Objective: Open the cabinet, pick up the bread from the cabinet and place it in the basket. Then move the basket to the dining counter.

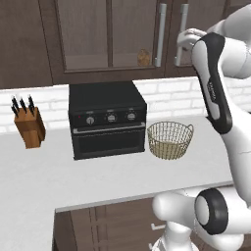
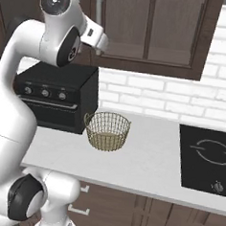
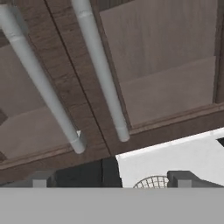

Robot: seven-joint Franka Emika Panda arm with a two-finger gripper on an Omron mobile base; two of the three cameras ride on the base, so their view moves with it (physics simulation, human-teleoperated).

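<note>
My arm (image 1: 215, 88) is glossy white shells with rounded, bulbous links, and a long black inlay with faint grey lettering runs down the forearm. Joints are white discs ringed in black, one capping the elbow. My pincer (image 3: 109, 179) shows two small dark-grey blocky fingertips (image 3: 41, 179).

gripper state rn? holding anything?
gripper: open, empty, raised in front of the cabinet door handles.
</note>
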